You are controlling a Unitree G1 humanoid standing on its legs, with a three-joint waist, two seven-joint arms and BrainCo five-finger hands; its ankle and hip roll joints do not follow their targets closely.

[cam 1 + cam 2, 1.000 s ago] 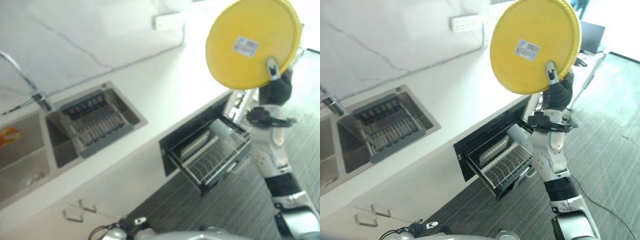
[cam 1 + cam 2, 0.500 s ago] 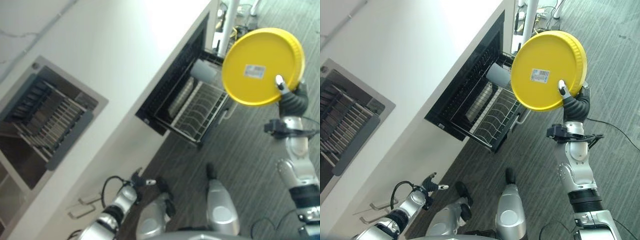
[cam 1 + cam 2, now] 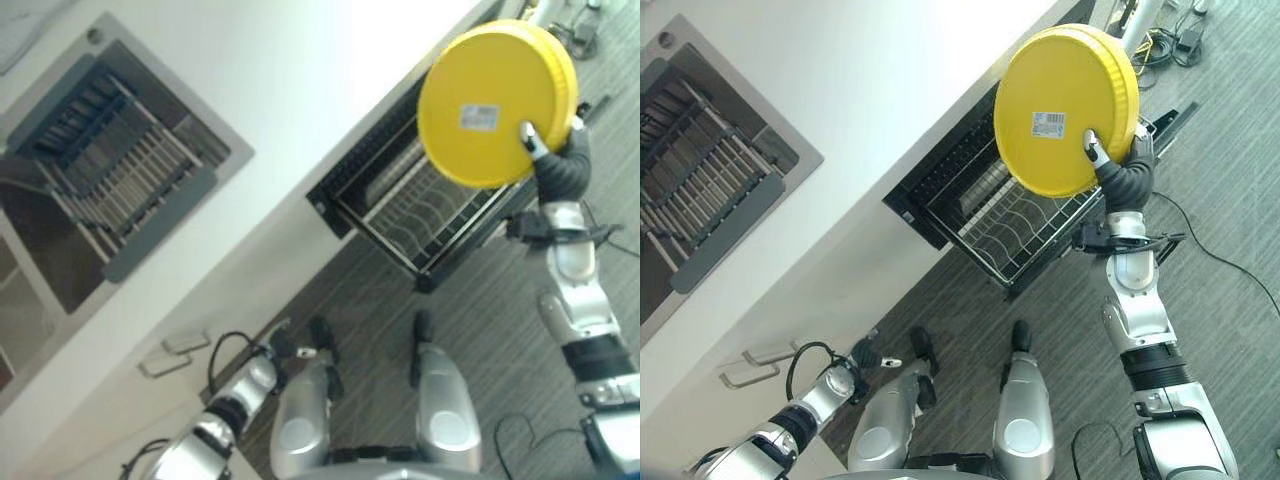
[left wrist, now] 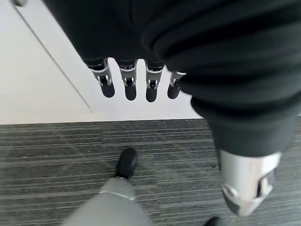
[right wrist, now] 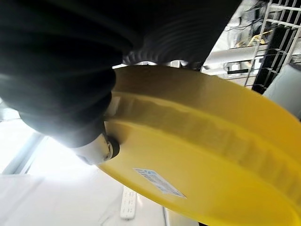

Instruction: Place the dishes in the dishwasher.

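Right robot hand (image 3: 1118, 172) pinches the rim of a yellow plate (image 3: 1065, 108), thumb on its labelled underside, holding it tilted in the air above the dishwasher's pulled-out wire rack (image 3: 1025, 230). Left robot hand (image 4: 136, 82) hangs beside the white cabinet, fingers relaxed and straight, holding nothing.

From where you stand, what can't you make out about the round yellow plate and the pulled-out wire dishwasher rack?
- Right hand: its fingers lie behind the round yellow plate in both eye views; only the thumb shows on the underside.
- Wire dishwasher rack: its far part is covered by the plate, so what it holds there is unseen.
- Label on the plate: print too small to read.
- Left hand: hangs idle over the floor.
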